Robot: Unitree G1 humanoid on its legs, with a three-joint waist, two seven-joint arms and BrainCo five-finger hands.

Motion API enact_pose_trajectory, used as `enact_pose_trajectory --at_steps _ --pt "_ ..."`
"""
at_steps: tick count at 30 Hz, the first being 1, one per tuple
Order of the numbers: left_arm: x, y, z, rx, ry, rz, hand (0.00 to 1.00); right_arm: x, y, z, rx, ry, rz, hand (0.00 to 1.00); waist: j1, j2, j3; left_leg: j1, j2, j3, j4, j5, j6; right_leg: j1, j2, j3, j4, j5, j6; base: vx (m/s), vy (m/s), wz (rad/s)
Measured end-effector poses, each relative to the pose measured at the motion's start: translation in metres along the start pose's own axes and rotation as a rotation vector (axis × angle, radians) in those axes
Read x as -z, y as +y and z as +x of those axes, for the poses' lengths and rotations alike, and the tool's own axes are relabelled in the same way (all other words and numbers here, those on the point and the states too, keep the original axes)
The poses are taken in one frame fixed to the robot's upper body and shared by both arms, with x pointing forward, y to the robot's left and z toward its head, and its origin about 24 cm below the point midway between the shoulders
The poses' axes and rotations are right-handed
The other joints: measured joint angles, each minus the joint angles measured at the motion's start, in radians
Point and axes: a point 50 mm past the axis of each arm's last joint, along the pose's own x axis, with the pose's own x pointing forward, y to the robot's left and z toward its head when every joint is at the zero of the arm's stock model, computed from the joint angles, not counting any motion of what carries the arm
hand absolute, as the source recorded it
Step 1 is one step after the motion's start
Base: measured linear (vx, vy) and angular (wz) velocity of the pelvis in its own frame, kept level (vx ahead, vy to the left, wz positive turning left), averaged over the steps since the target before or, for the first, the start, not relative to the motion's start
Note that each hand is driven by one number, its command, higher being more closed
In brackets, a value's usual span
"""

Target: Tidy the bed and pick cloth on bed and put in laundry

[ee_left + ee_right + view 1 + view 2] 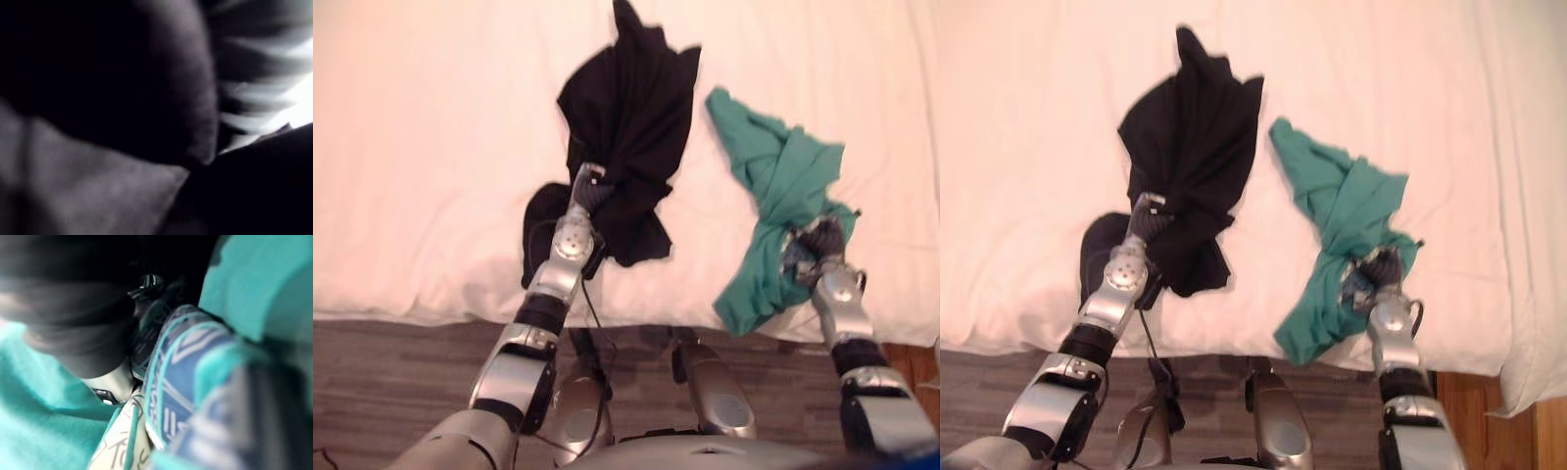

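Observation:
A black cloth (631, 108) lies bunched on the white bed (431, 147), drawn up to a peak toward the far side. My left hand (590, 193) is at its near part, fingers curled into the folds. The left wrist view has the dark fabric (98, 73) pressed close against the hand. A green cloth (783, 166) lies twisted to the right, and its lower end hangs over the bed's near edge. My right hand (818, 243) grips it low down. In the right wrist view the green cloth (44, 431), with a blue printed patch, is bunched against the hand.
The bed's near edge (411, 313) runs across the view above a grey-brown floor (391, 382). At the right, the white bedding (1528, 362) hangs down over a strip of orange wooden floor (1538, 431).

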Motion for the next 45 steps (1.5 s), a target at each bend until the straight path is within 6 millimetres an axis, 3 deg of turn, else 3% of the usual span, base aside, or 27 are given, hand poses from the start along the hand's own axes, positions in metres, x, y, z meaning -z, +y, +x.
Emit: enact_pose_trajectory --at_steps 2,3,6,9,14,18,28,34,38,41,43,44,45 --pt "0.017 -0.007 -0.007 0.014 0.075 -0.006 1.0 0.019 -0.002 -0.013 0.01 0.047 0.016 1.0 -0.007 0.015 -0.028 0.038 0.001 0.007 -0.014 -0.007 -0.005 0.032 0.005 -0.006 0.0 -0.015 0.001 0.14 0.042 -0.04" --pt "0.037 -0.012 -0.017 0.025 0.155 -0.021 1.0 0.036 -0.003 -0.025 0.013 0.094 0.028 1.0 -0.019 0.031 -0.054 0.086 0.001 0.024 -0.022 -0.02 -0.006 0.073 0.006 -0.006 -0.003 -0.028 0.002 0.12 0.051 -0.09" --pt "0.066 -0.021 -0.034 0.055 0.277 -0.052 1.0 0.061 -0.012 -0.044 0.02 0.169 0.039 1.0 -0.028 0.058 -0.095 0.144 0.001 0.043 -0.021 -0.045 -0.009 0.132 0.006 -0.005 -0.01 -0.047 0.006 0.11 0.052 -0.12" --pt "0.091 -0.03 -0.053 0.137 0.375 -0.01 1.0 0.079 -0.024 -0.061 0.013 0.235 0.023 1.0 -0.031 0.087 -0.139 0.195 0.002 0.06 -0.016 -0.071 -0.011 0.191 0.006 -0.005 -0.03 -0.055 0.01 0.09 0.041 -0.1" --pt "0.118 -0.028 -0.073 0.189 0.484 -0.026 1.0 0.1 -0.037 -0.073 -0.084 0.409 0.02 1.0 -0.047 0.099 -0.162 0.26 0.015 0.077 -0.001 -0.087 -0.021 0.259 0.011 -0.006 -0.031 -0.07 0.006 0.02 0.006 -0.02" --pt "0.128 -0.027 -0.081 0.167 0.535 -0.072 1.0 0.111 -0.041 -0.081 -0.127 0.518 0.036 1.0 -0.045 0.089 -0.164 0.286 0.039 0.077 0.029 -0.11 -0.028 0.299 0.028 -0.01 -0.032 -0.075 0.001 -0.04 -0.061 0.01" --pt "0.139 -0.017 -0.09 0.132 0.58 -0.199 1.0 0.112 -0.041 -0.084 -0.226 0.608 0.048 1.0 -0.043 0.109 -0.166 0.289 0.086 0.107 0.052 -0.125 -0.047 0.293 0.083 0.021 -0.032 -0.073 -0.013 -0.01 -0.065 -0.1" --pt "0.144 -0.018 -0.096 0.168 0.597 -0.288 1.0 0.111 -0.047 -0.084 -0.27 0.628 -0.085 1.0 -0.042 0.128 -0.173 0.294 0.087 0.103 0.053 -0.127 -0.049 0.302 0.082 0.013 -0.032 -0.08 -0.022 0.01 -0.008 0.02" --pt "0.141 -0.028 -0.096 0.166 0.604 -0.365 1.0 0.113 -0.048 -0.091 -0.243 0.607 -0.231 1.0 -0.037 0.13 -0.173 0.272 0.082 0.047 0.06 -0.128 -0.042 0.321 0.059 -0.058 -0.032 -0.104 -0.018 -0.02 -0.01 0.42" --pt "0.132 -0.038 -0.092 0.121 0.584 -0.431 1.0 0.112 -0.059 -0.093 -0.224 0.59 -0.329 1.0 -0.035 0.129 -0.172 0.213 0.056 -0.027 0.062 -0.117 -0.01 0.31 0.03 -0.143 -0.032 -0.125 0.001 -0.01 -0.009 0.75" --pt "0.125 -0.051 -0.091 0.121 0.58 -0.45 1.0 0.113 -0.07 -0.095 -0.21 0.609 -0.386 1.0 -0.038 0.117 -0.171 0.192 0.018 -0.019 0.047 -0.079 0.056 0.311 -0.016 -0.235 -0.005 -0.145 0.013 0.0 0.045 0.98" --pt "0.123 -0.058 -0.092 0.133 0.581 -0.448 1.0 0.117 -0.079 -0.101 -0.195 0.639 -0.414 1.0 -0.042 0.092 -0.17 0.172 -0.025 0.026 0.06 -0.037 0.115 0.31 -0.068 -0.3 0.041 -0.176 0.023 -0.03 0.1 1.15" --pt "0.122 -0.062 -0.092 0.14 0.582 -0.441 1.0 0.12 -0.085 -0.105 -0.188 0.661 -0.423 1.0 -0.042 0.077 -0.171 0.153 -0.046 0.045 0.078 -0.015 0.144 0.307 -0.097 -0.33 0.068 -0.194 0.027 -0.06 0.106 1.31"
